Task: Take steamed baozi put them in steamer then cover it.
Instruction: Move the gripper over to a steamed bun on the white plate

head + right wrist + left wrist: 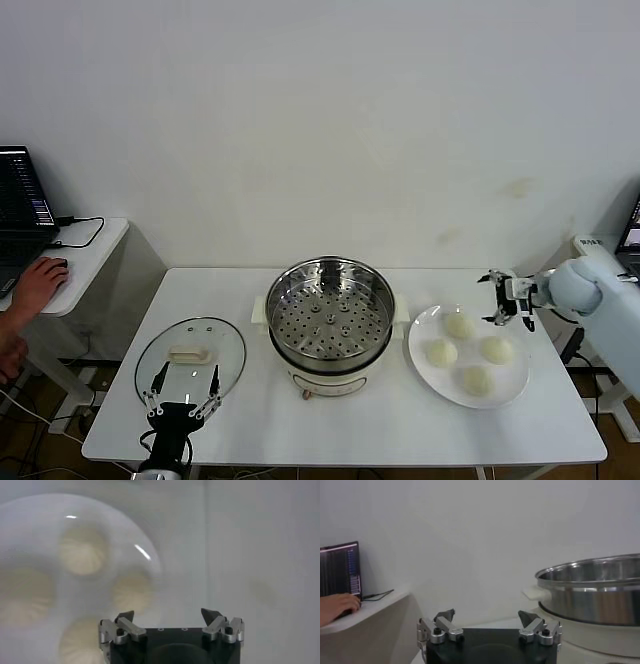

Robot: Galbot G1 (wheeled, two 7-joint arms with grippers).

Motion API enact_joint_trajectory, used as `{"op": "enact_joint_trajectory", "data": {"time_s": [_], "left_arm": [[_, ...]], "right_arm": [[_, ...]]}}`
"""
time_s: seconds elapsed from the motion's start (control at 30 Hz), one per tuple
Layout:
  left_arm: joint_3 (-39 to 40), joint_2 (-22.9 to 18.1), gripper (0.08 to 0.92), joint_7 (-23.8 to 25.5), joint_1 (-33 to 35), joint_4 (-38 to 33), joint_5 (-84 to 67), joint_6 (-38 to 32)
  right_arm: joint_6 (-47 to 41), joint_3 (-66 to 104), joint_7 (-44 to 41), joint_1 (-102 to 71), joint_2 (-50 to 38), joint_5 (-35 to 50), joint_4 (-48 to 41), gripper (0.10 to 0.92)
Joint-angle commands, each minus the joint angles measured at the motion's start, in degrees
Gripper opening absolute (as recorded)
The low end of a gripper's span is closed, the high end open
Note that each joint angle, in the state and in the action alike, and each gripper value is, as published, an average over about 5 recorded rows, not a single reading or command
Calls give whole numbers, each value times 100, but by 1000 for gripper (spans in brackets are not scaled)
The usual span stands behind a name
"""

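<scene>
Several cream-white baozi (458,325) lie on a flat white plate (416,345) at the right of the table. The steel steamer (330,325) stands in the middle on its cream base, uncovered, with its perforated tray bare. The glass cover (190,358) lies flat on the table at the left. My right gripper (508,300) is open and empty, just above the plate's far right edge. In the right wrist view the gripper (167,614) hovers beside the baozi (131,592). My left gripper (182,392) is open and empty at the cover's near edge. In the left wrist view the gripper (486,616) faces past the steamer (600,587).
A low side table (85,250) stands to the left with a laptop (20,205), a cable and a person's hand (38,285) on it. The white wall is close behind the work table. The table's front edge (350,455) is near my left gripper.
</scene>
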Motion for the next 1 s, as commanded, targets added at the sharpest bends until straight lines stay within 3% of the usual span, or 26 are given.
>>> {"op": "enact_joint_trajectory", "data": {"time_s": [0.03, 0.83, 1.0], "left_arm": [[-70, 18, 823, 0, 0, 6, 17, -1], [-162, 26, 823, 3, 18, 9, 17, -56], [-169, 19, 823, -1, 30, 7, 21, -76]], "right_arm": [[165, -1223, -560, 901, 296, 122, -578, 823], [111, -864, -118, 685, 1161, -397, -1586, 823], [87, -868, -136, 708, 1259, -446, -1716, 784]]}}
